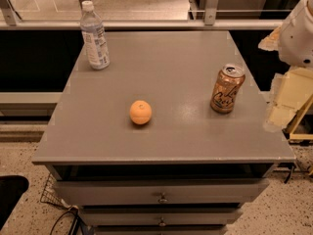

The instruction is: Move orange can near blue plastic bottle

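Observation:
The orange can (227,89) stands upright on the right side of the grey cabinet top (171,58), silver top and pull tab up, cursive script facing me. The blue plastic bottle (95,35) stands upright at the far left corner, clear with a white cap and a pale label. My gripper (282,104) shows as pale yellow parts at the right edge of the view, just beyond the cabinet's right edge and to the right of the can, apart from it. The white arm (299,31) rises above it.
A round orange fruit (141,112) lies in the middle front of the top, between can and bottle. Drawers (161,192) run below the front edge. A rail and glass wall (146,23) stand behind. Cables and a wire rack (58,199) lie on the floor at lower left.

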`<state>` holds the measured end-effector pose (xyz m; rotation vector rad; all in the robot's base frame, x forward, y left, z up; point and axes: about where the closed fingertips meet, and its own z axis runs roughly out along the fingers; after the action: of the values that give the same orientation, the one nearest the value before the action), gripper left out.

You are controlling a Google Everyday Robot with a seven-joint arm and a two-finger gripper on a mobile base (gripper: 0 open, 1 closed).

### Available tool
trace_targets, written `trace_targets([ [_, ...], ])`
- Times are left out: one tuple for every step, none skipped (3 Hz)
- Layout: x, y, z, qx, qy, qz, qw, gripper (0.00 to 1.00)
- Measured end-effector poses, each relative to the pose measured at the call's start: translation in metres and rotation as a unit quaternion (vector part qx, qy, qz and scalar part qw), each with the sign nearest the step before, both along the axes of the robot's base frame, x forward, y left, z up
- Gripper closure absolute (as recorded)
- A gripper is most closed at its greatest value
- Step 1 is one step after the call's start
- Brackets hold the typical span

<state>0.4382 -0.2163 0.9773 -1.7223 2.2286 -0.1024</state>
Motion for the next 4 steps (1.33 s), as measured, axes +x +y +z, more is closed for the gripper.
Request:
trace_targets([
  [0.000,0.000,0.000,0.000,0.000,0.000,1.0000,0.00],
  [0.005,-0.003,-0.004,0.039,-0.008,-0.014,0.9991,0.00],
  [0.025,-0.027,-0.038,0.165,-0.032,-0.069,0.9833,0.00],
  [0.045,-0.041,-0.054,0.256,-0.064,-0.101,0.9592,0.00],
])
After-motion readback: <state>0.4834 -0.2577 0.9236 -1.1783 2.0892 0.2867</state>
